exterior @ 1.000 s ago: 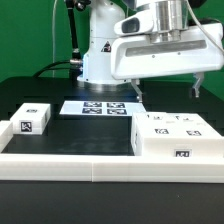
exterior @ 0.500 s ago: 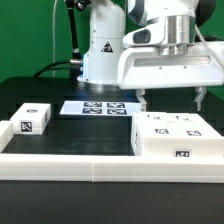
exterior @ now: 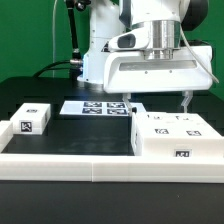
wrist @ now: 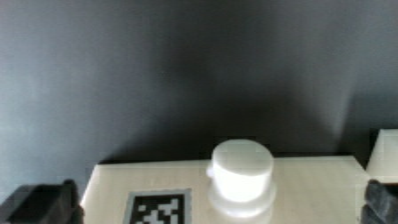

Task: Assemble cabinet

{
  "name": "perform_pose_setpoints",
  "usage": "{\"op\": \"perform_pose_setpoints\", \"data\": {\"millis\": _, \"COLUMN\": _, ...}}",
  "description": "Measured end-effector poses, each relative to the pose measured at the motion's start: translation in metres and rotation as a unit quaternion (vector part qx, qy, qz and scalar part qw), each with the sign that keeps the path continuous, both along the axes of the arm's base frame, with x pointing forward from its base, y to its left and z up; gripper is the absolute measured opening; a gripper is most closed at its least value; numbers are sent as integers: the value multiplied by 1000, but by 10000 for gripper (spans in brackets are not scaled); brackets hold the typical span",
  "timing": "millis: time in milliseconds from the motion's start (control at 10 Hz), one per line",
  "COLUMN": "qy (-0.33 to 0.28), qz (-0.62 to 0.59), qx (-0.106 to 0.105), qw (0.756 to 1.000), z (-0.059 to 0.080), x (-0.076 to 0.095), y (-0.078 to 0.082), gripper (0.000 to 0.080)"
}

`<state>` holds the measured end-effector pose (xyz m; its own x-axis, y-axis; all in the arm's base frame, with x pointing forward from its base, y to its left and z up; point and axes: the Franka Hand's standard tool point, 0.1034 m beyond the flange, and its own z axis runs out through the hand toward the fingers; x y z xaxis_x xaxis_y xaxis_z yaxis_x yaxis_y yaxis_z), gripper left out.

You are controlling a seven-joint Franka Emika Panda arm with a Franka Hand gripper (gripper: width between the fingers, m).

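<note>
Claw (exterior: 157, 102) is held wide open just behind the cabinet body (exterior: 176, 137), nothing gripped. In the exterior view, a smaller panel (exterior: 33, 118) is seen at its 9 o'clock.

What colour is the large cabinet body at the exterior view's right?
The cabinet body is white with black-and-white square tags; best seen in the exterior view.

Marker board (exterior: 95, 107) flat on blk table (exterior: 90, 137), white border rail (exterior: 70, 168) along front, green wall (exterior: 30, 40) in bkgd
</note>
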<state>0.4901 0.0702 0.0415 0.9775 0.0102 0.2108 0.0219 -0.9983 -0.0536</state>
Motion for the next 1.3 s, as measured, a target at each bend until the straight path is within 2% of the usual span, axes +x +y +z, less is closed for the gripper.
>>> {"op": "perform_pose_setpoints", "data": {"millis": 100, "qy": 0, "qz": 1, "qx": 0, "qw": 1000, "z": -1, "x": 0, "y": 0, "gripper": 797}}
{"op": "perform_pose_setpoints", "data": {"millis": 400, "qy": 11, "qz": -9, "qx": 0, "qw": 1000, "z": -29, "x": -6, "y": 1, "gripper": 797}}
{"op": "perform_pose_setpoints", "data": {"millis": 500, "qy": 10, "qz": -8, "qx": 0, "qw": 1000, "z": -33, "x": -5, "y": 0, "gripper": 797}}
{"op": "perform_pose_setpoints", "data": {"millis": 1000, "qy": 10, "qz": -4, "qx": -1, "qw": 1000, "z": -33, "x": -5, "y": 1, "gripper": 797}}
{"op": "perform_pose_setpoints", "data": {"millis": 1300, "qy": 7, "qz": -12, "qx": 1, "qw": 1000, "z": -33, "x": 5, "y": 13, "gripper": 797}}
